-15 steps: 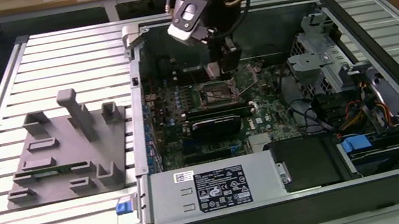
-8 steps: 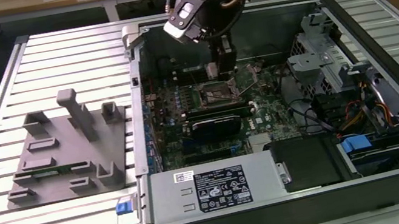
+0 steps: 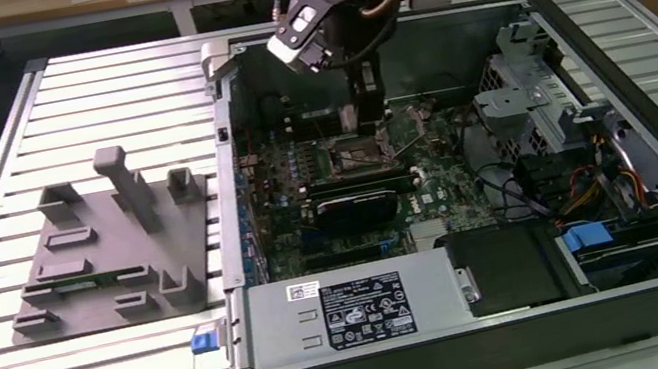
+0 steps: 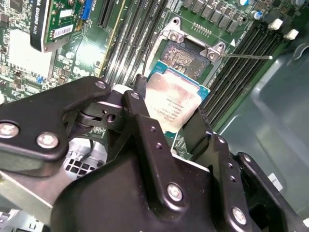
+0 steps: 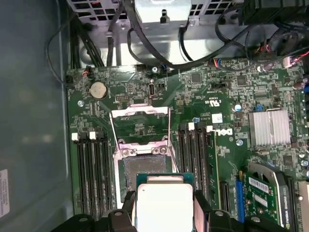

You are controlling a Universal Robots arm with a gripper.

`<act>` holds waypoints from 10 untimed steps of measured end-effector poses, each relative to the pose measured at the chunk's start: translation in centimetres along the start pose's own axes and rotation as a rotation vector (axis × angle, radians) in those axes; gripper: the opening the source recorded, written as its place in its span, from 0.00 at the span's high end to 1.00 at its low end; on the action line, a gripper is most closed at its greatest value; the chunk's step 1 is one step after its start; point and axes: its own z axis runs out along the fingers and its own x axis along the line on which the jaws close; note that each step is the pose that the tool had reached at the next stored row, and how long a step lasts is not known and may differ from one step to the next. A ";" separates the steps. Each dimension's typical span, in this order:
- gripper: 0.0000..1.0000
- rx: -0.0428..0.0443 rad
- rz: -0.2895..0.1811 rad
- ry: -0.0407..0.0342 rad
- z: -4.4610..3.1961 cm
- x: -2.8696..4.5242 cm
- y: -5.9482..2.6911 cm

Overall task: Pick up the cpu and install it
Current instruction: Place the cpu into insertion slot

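Silver lid, second wrist view: flat square silver-topped cpu (image 4: 176,104) clamped edge-to-edge by black two-finger gripper (image 4: 170,110), near open metal-framed socket (image 4: 187,57), not seated.
First wrist view: cpu (image 5: 165,205) just beside socket (image 5: 145,170).
Exterior view: gripper (image 3: 367,109) in far part of open black pc case (image 3: 495,353).
Handling: light, stiff, slick lid, contacts prob. fragile; hold by edges.

Cpu (image 4: 176,104): silvery metal lid, soft brushed sheen, on a green laminate rim; your end effector (image 4: 171,111) is matt black, faintly textured, with bright steel screw heads; motherboard (image 5: 227,101) reads as glossy green lacquer; its heatsink (image 5: 269,128) is finned bare metal; socket frame (image 5: 126,152) is shiny plated metal; computer case (image 3: 442,53) shows dull grey sheet metal inside; you'll find the desk (image 3: 95,84) is ribbed satin aluminium; fixture block (image 3: 111,253) is matt grey plastic.
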 end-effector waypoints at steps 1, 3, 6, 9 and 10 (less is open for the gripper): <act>0.45 -0.0001 -0.004 0.0001 0.12 0.00 0.00; 0.45 -0.0005 -0.020 0.0006 0.35 0.01 0.00; 0.45 -0.0012 -0.050 0.0014 0.75 0.03 0.02; 0.45 -0.0017 -0.070 0.0020 1.24 0.04 0.05; 0.45 -0.0018 -0.075 0.0020 1.41 0.05 0.06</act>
